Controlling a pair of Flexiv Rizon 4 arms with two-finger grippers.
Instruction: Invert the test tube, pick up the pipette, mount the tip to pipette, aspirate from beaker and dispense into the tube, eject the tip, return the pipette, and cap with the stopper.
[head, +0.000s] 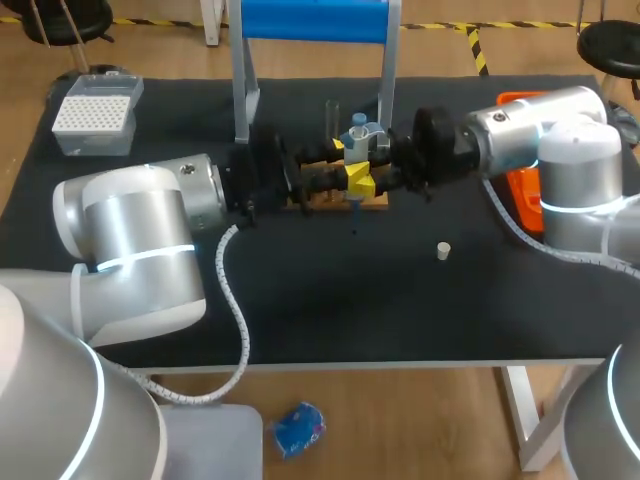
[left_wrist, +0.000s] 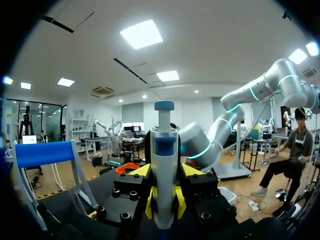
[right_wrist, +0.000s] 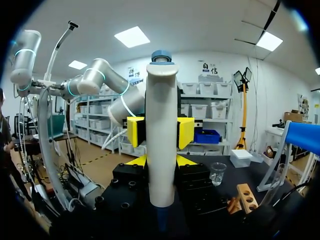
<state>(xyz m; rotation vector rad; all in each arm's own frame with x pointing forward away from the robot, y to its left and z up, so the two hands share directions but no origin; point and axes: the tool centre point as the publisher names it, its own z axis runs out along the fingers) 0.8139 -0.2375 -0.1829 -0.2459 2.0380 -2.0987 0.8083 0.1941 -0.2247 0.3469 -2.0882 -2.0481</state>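
The white pipette (left_wrist: 164, 165) with a blue plunger stands upright between both grippers above the wooden rack (head: 335, 203). In the left wrist view my left gripper (left_wrist: 164, 202) has its yellow tips pressed on both sides of the pipette's body. My right gripper (right_wrist: 161, 161) is shut on the same pipette (right_wrist: 161, 135) from the opposite side. A glass test tube (head: 331, 115) stands in the rack behind them. The beaker (right_wrist: 217, 173) sits on the table beside the rack (right_wrist: 245, 197). A small white stopper (head: 443, 249) lies on the black mat, to the right of the grippers and nearer the table's front edge.
A tip box (head: 95, 115) sits at the far left corner. An orange tray (head: 520, 185) lies under my right arm. A blue-topped metal stand (head: 310, 20) rises behind the rack.
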